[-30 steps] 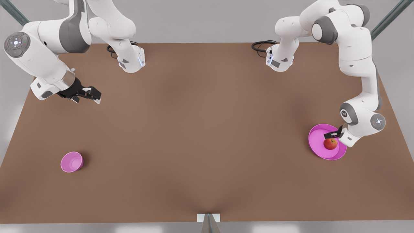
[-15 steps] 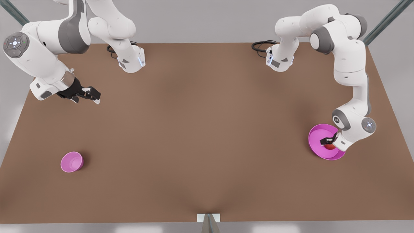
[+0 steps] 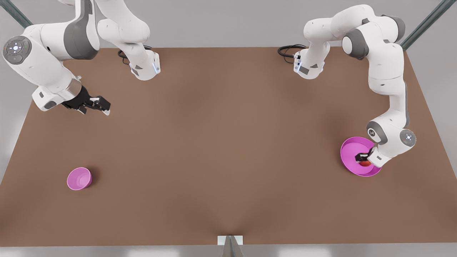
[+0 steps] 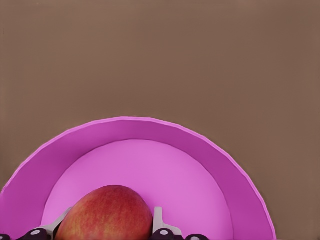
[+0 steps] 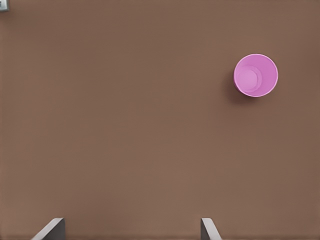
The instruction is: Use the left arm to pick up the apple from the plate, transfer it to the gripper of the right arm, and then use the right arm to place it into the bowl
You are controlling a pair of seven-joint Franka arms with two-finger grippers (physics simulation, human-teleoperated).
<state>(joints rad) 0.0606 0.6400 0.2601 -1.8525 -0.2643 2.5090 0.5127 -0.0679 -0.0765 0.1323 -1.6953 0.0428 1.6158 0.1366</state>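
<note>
The red apple [image 4: 105, 215] lies on the wide pink plate [image 4: 150, 135] at the front view's right. My left gripper [image 3: 363, 160] is down in the plate [image 3: 349, 148], and its fingers [image 4: 158, 220] press against both sides of the apple [image 3: 365, 163], so it is shut on it. The wrist hides most of the apple in the front view. The small deep pink bowl [image 3: 79, 178] stands near the front view's left. My right gripper [image 3: 102, 106] hangs open above the table, farther back than the bowl [image 5: 255, 75], with nothing between its fingers.
The brown table [image 3: 221, 150] stretches bare between bowl and plate. Both arm bases [image 3: 144, 67] stand at the back edge with black cables [image 3: 287, 50]. A small white bracket [image 3: 230, 241] sits at the front edge.
My left gripper dropped from above the apple onto it, and its fingers closed against its sides. The right gripper barely shifted.
</note>
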